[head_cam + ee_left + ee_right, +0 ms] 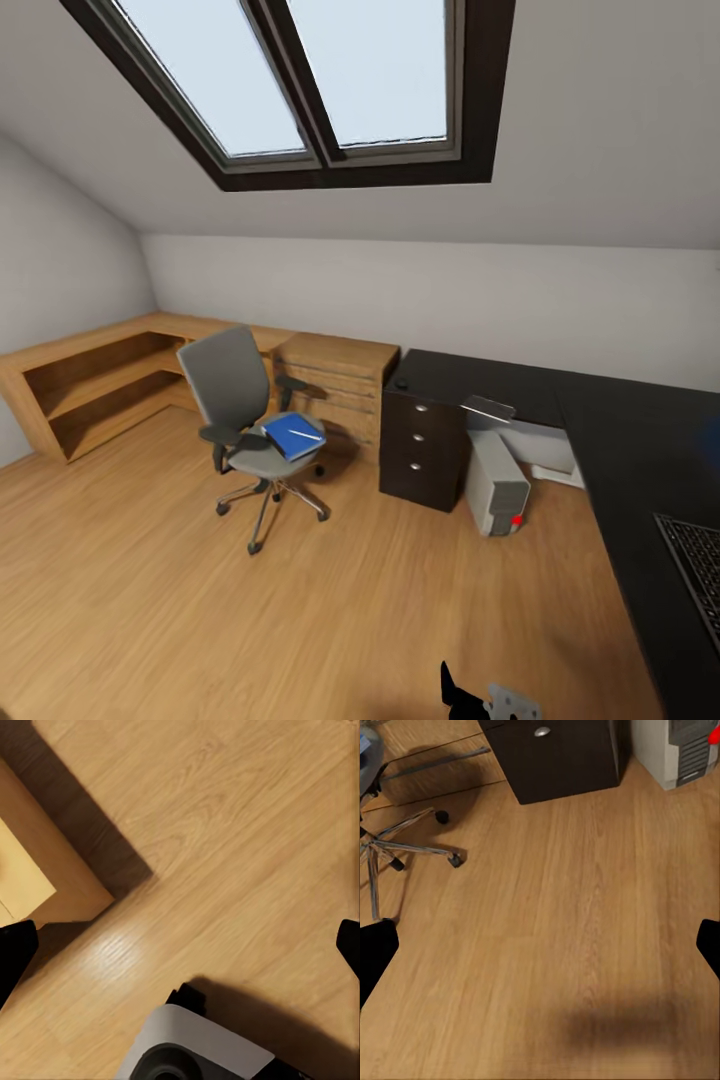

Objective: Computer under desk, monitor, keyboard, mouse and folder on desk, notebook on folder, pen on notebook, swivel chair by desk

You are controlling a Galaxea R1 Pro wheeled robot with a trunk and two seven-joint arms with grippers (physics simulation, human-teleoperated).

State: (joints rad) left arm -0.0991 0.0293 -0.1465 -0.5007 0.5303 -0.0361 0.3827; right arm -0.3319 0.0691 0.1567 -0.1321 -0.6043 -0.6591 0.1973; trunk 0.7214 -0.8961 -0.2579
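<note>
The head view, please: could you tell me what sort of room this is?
Likely an attic room used as a home office: a skylight set in a sloped ceiling, a black desk with a computer tower under it, and a grey swivel chair on an oak floor.

Probably an attic home office: skylight (330, 80), desk (600, 420), swivel chair (235, 400), oak floor (150, 600).

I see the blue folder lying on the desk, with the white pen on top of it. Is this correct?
Not quite. The folder lies on the swivel chair's seat, not on the desk. The pen is indeed on top of it. The head view shows this.
</note>
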